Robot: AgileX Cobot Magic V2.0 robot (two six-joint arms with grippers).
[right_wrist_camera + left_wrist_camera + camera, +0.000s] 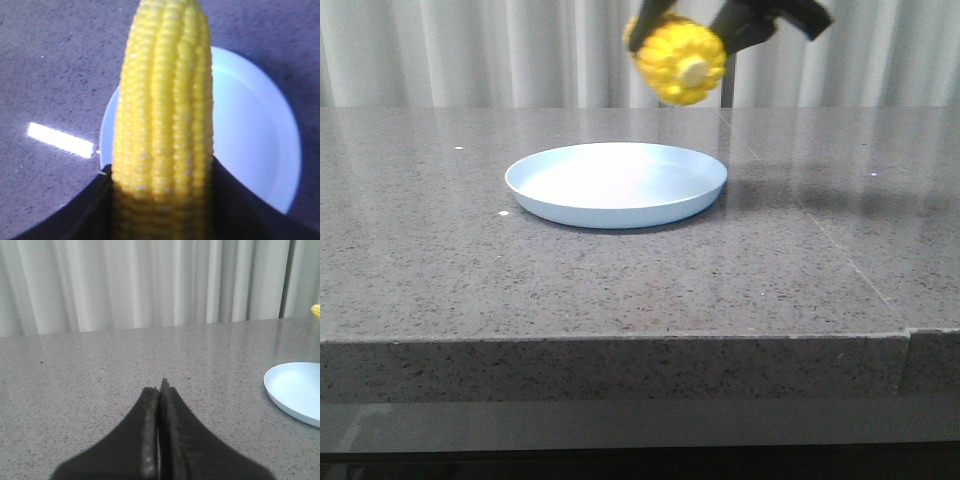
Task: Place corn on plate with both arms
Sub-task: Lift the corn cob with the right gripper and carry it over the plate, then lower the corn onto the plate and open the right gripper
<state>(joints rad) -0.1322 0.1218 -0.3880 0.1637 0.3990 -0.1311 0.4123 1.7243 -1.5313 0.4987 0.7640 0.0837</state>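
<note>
Two right fingers point(695, 30) clamp the corn point(681, 62), pale end camera-ward; left fingers point(159, 405) together.

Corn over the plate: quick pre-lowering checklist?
1. Grip: right gripper shut on the corn, black fingers on both sides. ok.
2. Corn off the table, held high. ok.
3. Alignment: right wrist view shows the plate beneath the corn; front view puts it nearer the plate's right rim. cannot tell if centred.
4. Plate empty. ok.
5. Left gripper shut, holding nothing, away from the plate. ok.
</note>
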